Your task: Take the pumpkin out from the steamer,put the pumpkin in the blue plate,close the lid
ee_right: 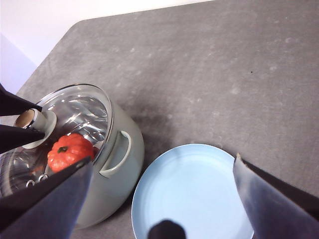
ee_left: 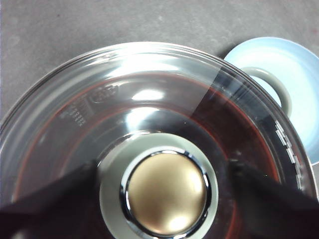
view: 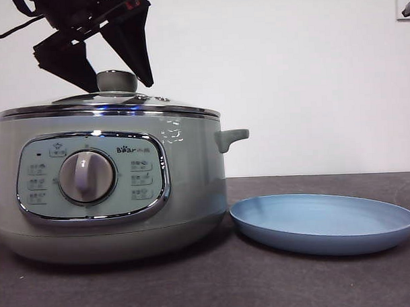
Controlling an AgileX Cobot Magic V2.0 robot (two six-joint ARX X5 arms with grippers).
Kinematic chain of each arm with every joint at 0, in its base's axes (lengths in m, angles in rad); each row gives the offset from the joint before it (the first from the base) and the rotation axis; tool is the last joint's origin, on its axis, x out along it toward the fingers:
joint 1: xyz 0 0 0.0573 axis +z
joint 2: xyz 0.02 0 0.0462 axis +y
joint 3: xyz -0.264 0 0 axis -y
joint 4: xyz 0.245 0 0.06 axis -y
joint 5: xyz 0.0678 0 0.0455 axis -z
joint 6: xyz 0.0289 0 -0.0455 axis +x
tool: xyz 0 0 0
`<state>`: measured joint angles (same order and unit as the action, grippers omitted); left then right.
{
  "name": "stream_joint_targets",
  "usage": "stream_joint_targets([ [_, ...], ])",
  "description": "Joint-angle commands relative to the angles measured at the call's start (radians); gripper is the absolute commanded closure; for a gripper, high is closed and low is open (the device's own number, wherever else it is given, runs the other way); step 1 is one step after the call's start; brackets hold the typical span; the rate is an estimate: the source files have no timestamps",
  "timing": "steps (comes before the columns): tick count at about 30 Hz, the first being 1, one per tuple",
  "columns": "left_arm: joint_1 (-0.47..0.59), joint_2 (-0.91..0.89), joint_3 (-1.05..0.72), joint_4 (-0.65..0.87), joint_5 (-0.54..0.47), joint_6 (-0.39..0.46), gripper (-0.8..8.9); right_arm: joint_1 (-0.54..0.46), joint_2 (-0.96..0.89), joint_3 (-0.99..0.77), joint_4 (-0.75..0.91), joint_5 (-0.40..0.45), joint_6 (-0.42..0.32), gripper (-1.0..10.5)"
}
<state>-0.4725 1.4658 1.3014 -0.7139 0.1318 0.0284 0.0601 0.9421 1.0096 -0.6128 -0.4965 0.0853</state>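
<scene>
At the left stands the steamer (view: 112,190) with the lid (view: 109,103) still on, so the pumpkin (ee_right: 70,151) inside (visible through the glass) cannot yet be reached. The left claw (view: 115,79) straddles the knob (view: 117,80), spread wide at 12 o'clock above the pot. At 3 o'clock lies the blue plate (view: 323,223) on the dark surface (view: 277,286), where the right claw (ee_right: 164,199) hovers, gaping wide.

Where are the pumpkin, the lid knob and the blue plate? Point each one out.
pumpkin (ee_right: 70,152): right wrist view, on its orange body, seen through the glass.
lid knob (ee_left: 166,192): left wrist view, on its top face.
blue plate (view: 328,213): front view, on its bare inner surface.
</scene>
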Motion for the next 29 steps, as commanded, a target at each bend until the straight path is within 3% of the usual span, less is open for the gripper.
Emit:
stream_joint_targets([
  [1, -0.007, 0.002, -0.001, 0.002, -0.003, 0.029, 8.09, 0.002, 0.0, 0.002, 0.002, 0.005, -0.009, 4.8],
  [19, -0.007, -0.085, 0.094, -0.006, -0.033, 0.051, 8.21, 0.002, 0.001, 0.002, 0.006, 0.003, -0.008, 4.8],
  [29, -0.007, -0.344, 0.159, -0.057, -0.193, 0.055, 8.21, 0.026, 0.049, 0.002, 0.041, -0.003, -0.024, 4.8],
])
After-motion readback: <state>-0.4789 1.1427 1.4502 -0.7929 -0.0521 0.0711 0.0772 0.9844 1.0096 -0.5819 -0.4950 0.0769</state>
